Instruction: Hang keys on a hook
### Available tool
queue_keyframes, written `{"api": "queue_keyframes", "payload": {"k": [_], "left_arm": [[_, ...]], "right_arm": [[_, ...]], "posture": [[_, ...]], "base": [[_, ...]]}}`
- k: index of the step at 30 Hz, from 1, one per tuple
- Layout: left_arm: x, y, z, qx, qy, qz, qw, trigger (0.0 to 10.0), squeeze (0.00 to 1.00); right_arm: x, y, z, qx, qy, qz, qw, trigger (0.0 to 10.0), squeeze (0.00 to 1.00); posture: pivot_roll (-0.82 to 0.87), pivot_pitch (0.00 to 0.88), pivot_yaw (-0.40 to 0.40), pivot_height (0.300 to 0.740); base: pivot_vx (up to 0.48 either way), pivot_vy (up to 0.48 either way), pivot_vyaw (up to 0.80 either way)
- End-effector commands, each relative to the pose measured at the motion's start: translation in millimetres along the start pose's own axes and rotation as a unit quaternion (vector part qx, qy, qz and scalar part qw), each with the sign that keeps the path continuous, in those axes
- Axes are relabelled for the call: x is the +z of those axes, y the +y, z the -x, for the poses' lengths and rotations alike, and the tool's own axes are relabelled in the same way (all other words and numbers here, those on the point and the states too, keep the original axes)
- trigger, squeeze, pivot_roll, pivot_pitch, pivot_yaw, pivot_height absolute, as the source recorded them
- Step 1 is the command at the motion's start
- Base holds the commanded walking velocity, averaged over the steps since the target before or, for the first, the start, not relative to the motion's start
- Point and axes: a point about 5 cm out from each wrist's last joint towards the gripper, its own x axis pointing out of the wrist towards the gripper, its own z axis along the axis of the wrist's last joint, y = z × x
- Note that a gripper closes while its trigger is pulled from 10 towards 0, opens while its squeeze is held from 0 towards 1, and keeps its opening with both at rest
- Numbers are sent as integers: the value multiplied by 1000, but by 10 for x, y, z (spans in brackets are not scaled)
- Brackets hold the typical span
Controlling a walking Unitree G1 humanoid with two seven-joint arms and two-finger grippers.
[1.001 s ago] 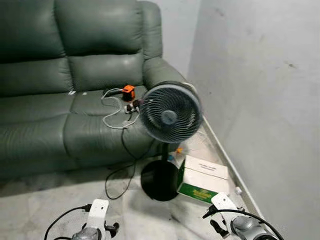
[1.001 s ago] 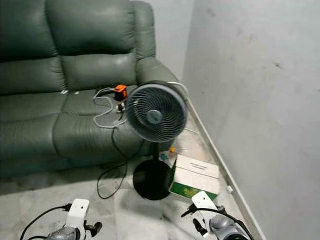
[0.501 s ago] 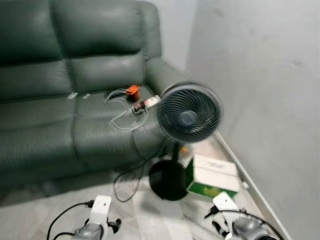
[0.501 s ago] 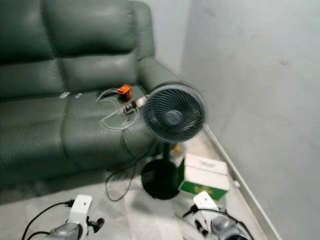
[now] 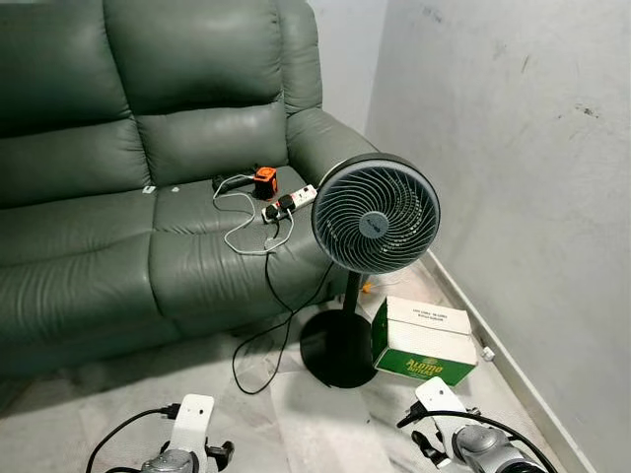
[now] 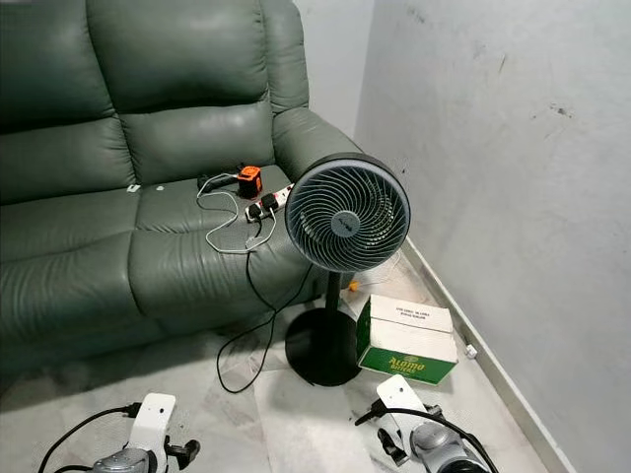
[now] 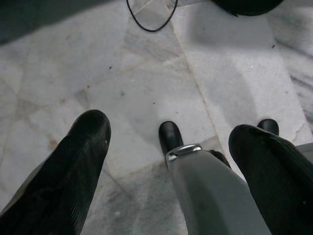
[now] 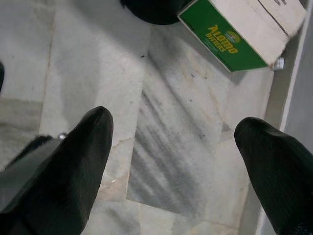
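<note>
Both arms hang low over the marble floor, the left arm (image 5: 187,439) at the lower left and the right arm (image 5: 455,443) at the lower right. In the left wrist view my left gripper (image 7: 168,132) is open, its two black fingers (image 7: 78,161) spread wide over bare floor, with a grey robot leg between them. My right gripper (image 8: 176,127) is open too, with nothing between its fingers (image 8: 73,161), and points down at floor near the green and white box (image 8: 244,29).
A dark green leather sofa (image 5: 118,197) fills the left. On its seat lie a white power strip (image 5: 293,200), an orange device (image 5: 264,181) and cables. A black standing fan (image 5: 375,212) and a cardboard box (image 5: 426,340) stand by the grey wall (image 5: 513,148).
The camera has swung, so the fan and box now sit further right and the picture is sharp again. Both arms hang as before.
</note>
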Motion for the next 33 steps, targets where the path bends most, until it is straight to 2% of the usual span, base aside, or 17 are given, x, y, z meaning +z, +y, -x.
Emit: {"api": "queue_keyframes", "payload": {"k": [1,4,8,10,15,33], "left_arm": [[5,3,0,-5,3,-2,1000,10000,0],[-3,-3,0,-8,8,4,1000,10000,0],[-1,-4,-1,-12,13,-8,1000,10000,0],[5,-2,-1,-14,16,-22,1000,10000,0],[20,0,-2,-16,16,-37,999,10000,0],[23,19,-1,-5,18,-32,999,10000,0]], "right_arm": [[-36,13,-1,-8,3,-51,999,10000,0],[-85,35,-2,-22,5,-145,989,10000,0],[-113,56,-4,-32,6,-209,977,10000,0],[-117,60,-4,-36,6,-225,974,10000,0],[-113,63,-5,-34,8,-228,973,10000,0],[-70,47,-6,-22,5,-173,985,10000,0]], "posture": [[9,0,-30,740],[7,0,-17,740],[0,0,4,740],[-10,0,23,740],[-16,0,28,740],[6,0,-11,740]], "base": [[0,0,0],[0,0,0],[0,0,0],[0,0,0],[0,0,0],[0,0,-782]]}}
